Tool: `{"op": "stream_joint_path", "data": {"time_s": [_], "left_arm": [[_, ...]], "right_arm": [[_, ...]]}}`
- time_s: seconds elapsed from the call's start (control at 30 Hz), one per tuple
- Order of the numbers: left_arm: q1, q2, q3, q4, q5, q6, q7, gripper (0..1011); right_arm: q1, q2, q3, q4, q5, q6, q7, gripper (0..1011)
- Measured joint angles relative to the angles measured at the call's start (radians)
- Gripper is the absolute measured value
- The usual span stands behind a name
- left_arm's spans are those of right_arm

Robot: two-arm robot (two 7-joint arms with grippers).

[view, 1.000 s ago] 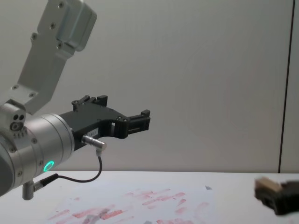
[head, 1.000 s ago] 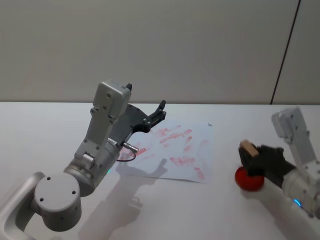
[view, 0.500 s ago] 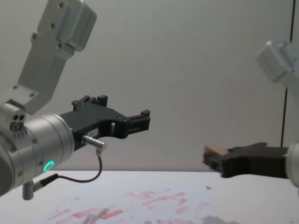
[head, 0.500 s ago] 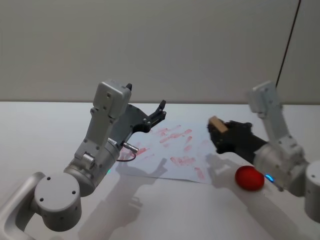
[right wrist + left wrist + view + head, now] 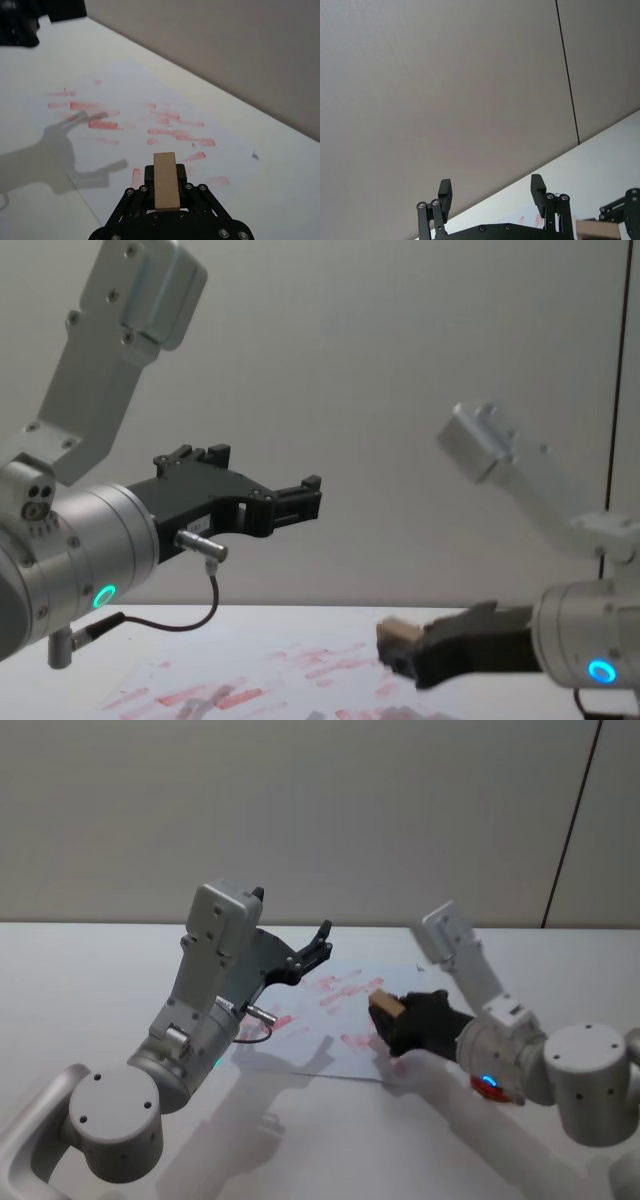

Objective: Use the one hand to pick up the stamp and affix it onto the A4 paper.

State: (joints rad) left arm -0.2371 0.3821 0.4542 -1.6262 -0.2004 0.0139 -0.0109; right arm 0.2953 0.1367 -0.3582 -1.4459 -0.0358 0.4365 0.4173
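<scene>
head view, centre right: the right gripper (image 5: 392, 1022), dark and two-fingered on a silver-grey jointed arm, reaches in from the lower right of the frame. its fingers are pinched on the stamp (image 5: 385, 1005), a small light-tan wooden block that stands out from the fingertips. gripper and stamp lie over the right part of the a4 paper (image 5: 405, 990), a white sheet marked with red-pink smeared prints, which lies flat on the white table (image 5: 80, 970) at mid-frame. a small patch of a red round object (image 5: 482, 1086) shows under the right arm, right of the sheet.

right wrist view, lower centre: the stamp (image 5: 166, 181) shows as a long tan bar clamped between the two dark fingers of the right gripper (image 5: 166, 175). the a4 paper (image 5: 120, 80) spreads across the middle of the frame beyond it, with the prints in rows.

chest view, lower right: the right gripper (image 5: 405, 655) points toward the left of the frame, the stamp (image 5: 398, 628) at its tip, above the printed a4 paper (image 5: 300, 660) along the lower edge.

the left gripper (image 5: 322, 945) hangs raised over the sheet's far left part at centre left in the head view, fingers spread and holding nothing. it appears at centre left in the chest view (image 5: 305, 498) and along the lower edge of the left wrist view (image 5: 491, 186).
</scene>
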Motion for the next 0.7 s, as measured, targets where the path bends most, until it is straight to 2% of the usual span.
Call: {"op": "stream_joint_path", "data": {"time_s": [0.13, 0.33, 0.7], "left_arm": [[0.000, 0.000, 0.000, 0.000, 0.000, 0.000, 0.000, 1002], [0.000, 0.000, 0.000, 0.000, 0.000, 0.000, 0.000, 1002], [0.000, 0.000, 0.000, 0.000, 0.000, 0.000, 0.000, 1002]], "right_arm": [[0.010, -0.007, -0.016, 0.035, -0.044, 0.031, 0.025, 220], [0.012, -0.013, -0.031, 0.067, -0.069, 0.061, 0.037, 220], [0.011, -0.023, -0.041, 0.091, -0.069, 0.076, 0.020, 220]]}}
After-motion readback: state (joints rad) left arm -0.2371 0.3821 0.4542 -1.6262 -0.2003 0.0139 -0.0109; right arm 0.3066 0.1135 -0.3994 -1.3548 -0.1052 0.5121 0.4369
